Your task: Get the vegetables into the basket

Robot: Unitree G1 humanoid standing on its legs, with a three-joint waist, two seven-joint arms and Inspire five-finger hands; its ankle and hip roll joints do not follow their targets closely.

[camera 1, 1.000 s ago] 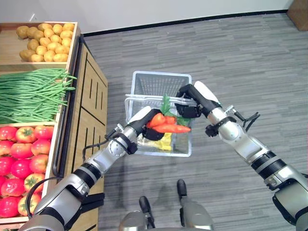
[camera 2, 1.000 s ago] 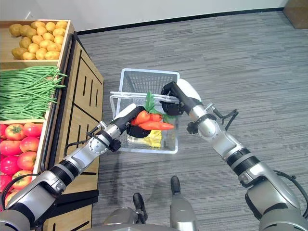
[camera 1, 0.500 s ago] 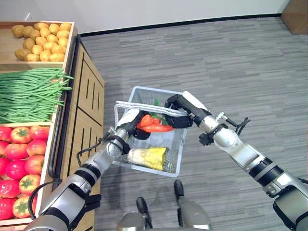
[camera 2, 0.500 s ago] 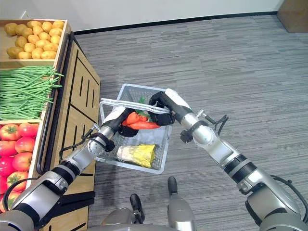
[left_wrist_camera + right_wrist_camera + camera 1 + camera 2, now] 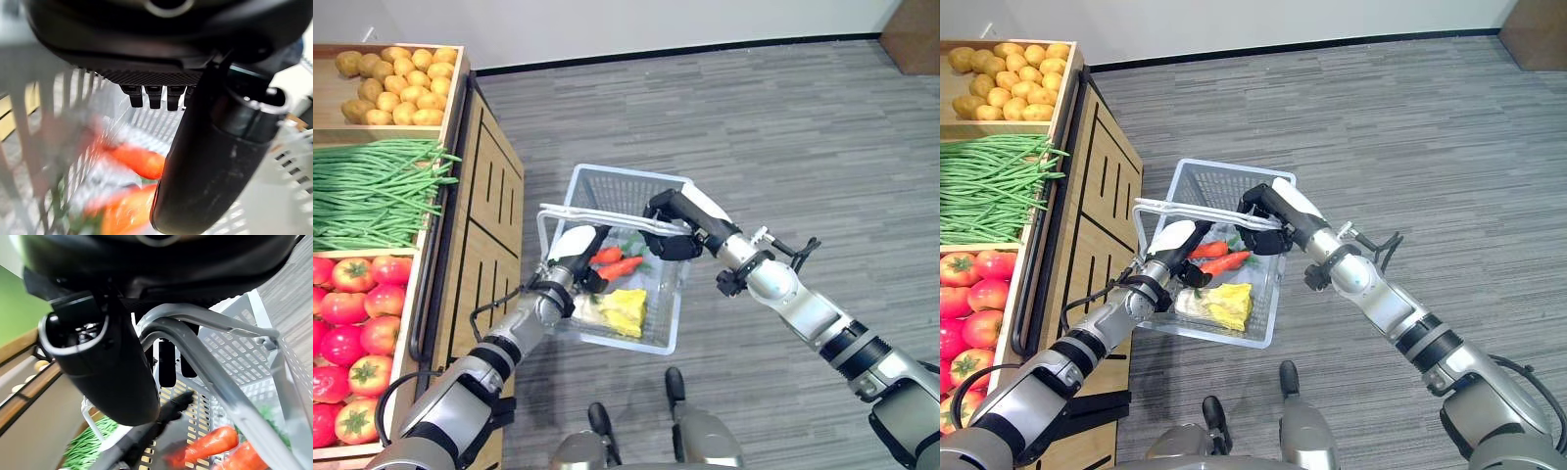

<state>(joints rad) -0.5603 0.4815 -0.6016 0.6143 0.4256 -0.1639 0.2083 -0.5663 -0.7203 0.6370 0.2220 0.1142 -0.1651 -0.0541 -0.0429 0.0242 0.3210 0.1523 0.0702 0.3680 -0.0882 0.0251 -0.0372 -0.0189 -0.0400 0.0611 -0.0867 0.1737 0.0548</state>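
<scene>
A pale plastic basket [image 5: 628, 177] hangs above the grey floor beside the produce stand. My right hand [image 5: 674, 220] is shut on its metal handle [image 5: 597, 212], and the bar runs under the curled fingers [image 5: 166, 362]. Two orange carrots [image 5: 620, 266] with green tops lie inside the basket, also seen as orange carrots [image 5: 139, 164]. A yellow wrapped vegetable [image 5: 625, 305] lies next to them on the basket's bottom. My left hand [image 5: 570, 247] hovers at the basket's left rim just above the carrots, open and holding nothing.
A wooden produce stand [image 5: 489, 225] runs along the left, close to the basket. It holds potatoes [image 5: 406, 73], green beans [image 5: 377, 191] and tomatoes [image 5: 352, 313]. Open grey floor spreads to the right. A brown box corner [image 5: 918, 18] sits far right.
My left hand has let go of the carrots, and they have dropped from above the rim onto the basket's bottom. The right hand keeps hold of the handle.
</scene>
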